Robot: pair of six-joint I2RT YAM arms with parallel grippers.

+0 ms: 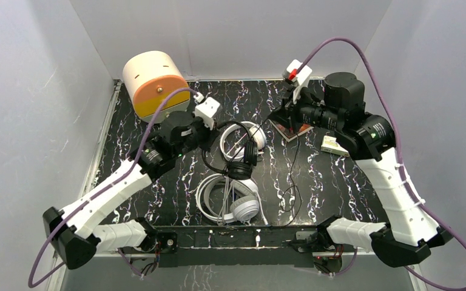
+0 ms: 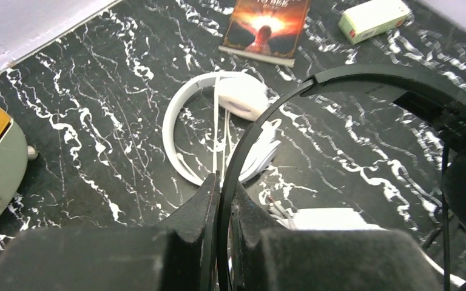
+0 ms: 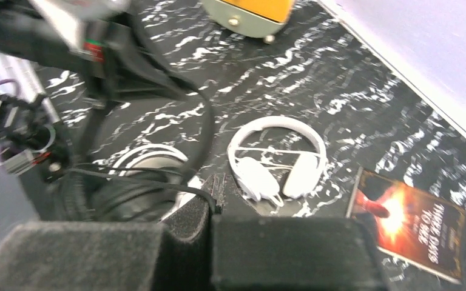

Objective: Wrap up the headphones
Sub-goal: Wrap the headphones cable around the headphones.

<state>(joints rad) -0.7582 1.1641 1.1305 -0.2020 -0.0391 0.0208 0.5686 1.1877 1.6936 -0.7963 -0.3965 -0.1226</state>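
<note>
Left hand (image 2: 224, 182) on black headphones (image 2: 370, 74)

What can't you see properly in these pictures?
- Book: top view, right arm covers most of it.
- Black headphones: left wrist view, ear cup cut by the right edge.
- Box print: left wrist view, too small to read.
- Cord: right wrist view, its end vanishes in the right claw.
</note>
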